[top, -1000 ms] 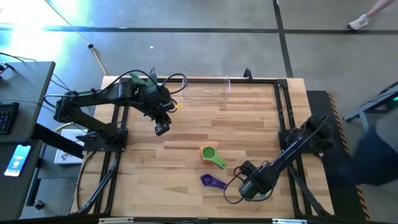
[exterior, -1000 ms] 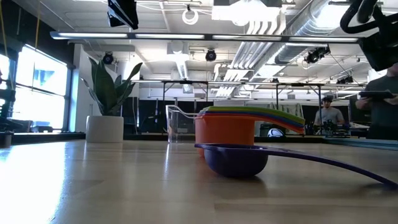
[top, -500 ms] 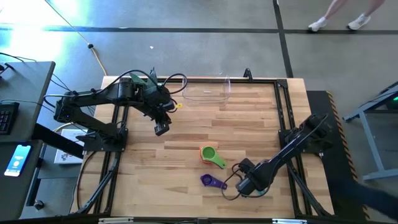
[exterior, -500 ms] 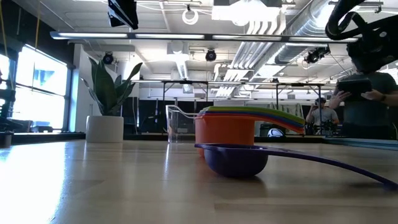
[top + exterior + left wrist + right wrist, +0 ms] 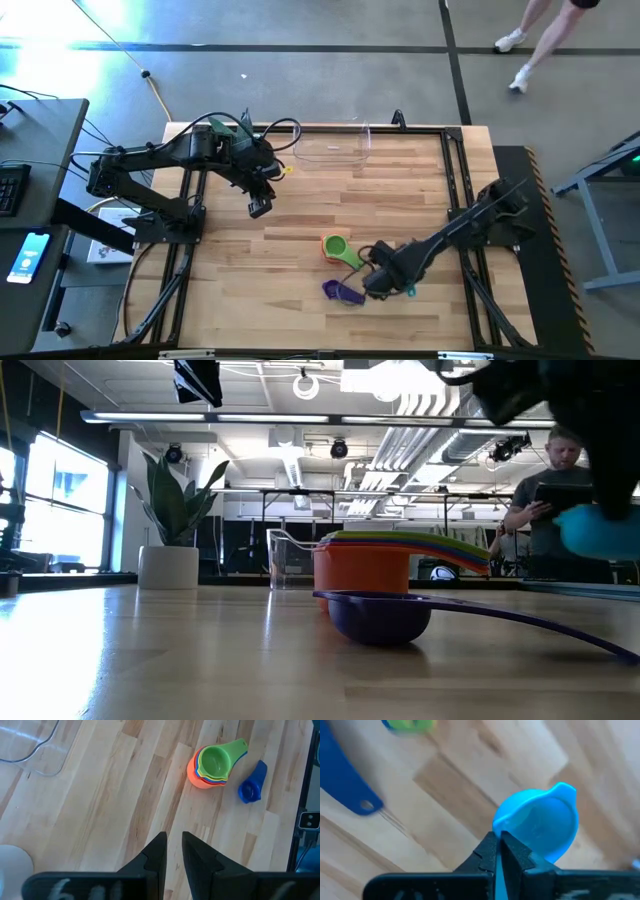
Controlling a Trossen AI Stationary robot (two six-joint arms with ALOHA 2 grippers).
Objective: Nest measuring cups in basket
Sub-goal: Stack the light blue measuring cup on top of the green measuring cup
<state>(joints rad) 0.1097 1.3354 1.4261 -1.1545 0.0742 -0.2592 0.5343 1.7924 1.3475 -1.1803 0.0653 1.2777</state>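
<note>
A nested stack of cups (image 5: pixel 338 249), orange at the bottom and green on top, stands on its base at mid-table; it also shows in the left wrist view (image 5: pixel 212 765) and the low view (image 5: pixel 365 572). The purple cup (image 5: pixel 341 291) sits on its bowl just nearer the near edge, handle lying flat (image 5: pixel 520 622). My right gripper (image 5: pixel 383 283) hovers right of the purple cup, shut on the teal cup (image 5: pixel 540 827). The clear basket (image 5: pixel 333 148) stands at the far edge. My left gripper (image 5: pixel 260 207) waits slightly open, high above the table's left half. My right gripper pinches the teal cup at the near side of its bowl (image 5: pixel 506 831) between both fingers; the fingertips (image 5: pixel 512 851) cover the exact spot. The cup is lifted clear of the table (image 5: pixel 595 530), and its bowl reaches out beyond the fingertips.
A white pot with a plant (image 5: pixel 168 565) stands on the far left of the table, its rim also in the left wrist view (image 5: pixel 15 865). A person holding a tablet (image 5: pixel 550 490) stands in the room beyond. Bare wood lies between stack and basket.
My right arm has closed its gripper on the teal cup, lifted it and moved it a little toward the table's left and the far edge. In the low view the cup has come in from the right. The other cups have stayed put.
</note>
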